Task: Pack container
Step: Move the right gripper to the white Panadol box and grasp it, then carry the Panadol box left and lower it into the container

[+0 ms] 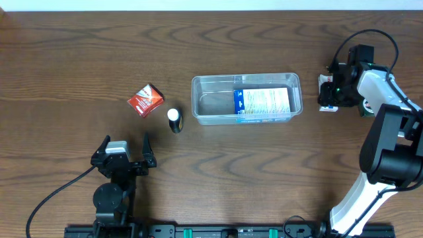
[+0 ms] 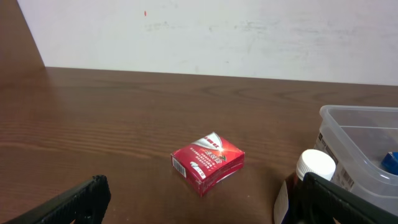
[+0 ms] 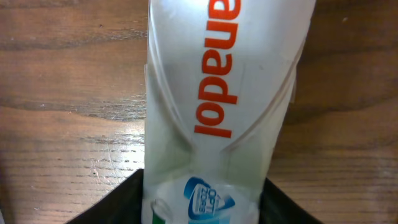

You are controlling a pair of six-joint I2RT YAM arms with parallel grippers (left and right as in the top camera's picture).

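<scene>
Between the fingers of the right gripper: white cardboard pack with orange lettering, lying on the brown wooden table, pinched along both long sides. Well apart from that gripper, toward the left arm: clear rectangular plastic container, with a blue-and-white carton inside. At the left gripper: jaws spread wide, nothing between them. Ahead of it: small red box. Nearer, ahead and to its right: dark bottle with white cap.
</scene>
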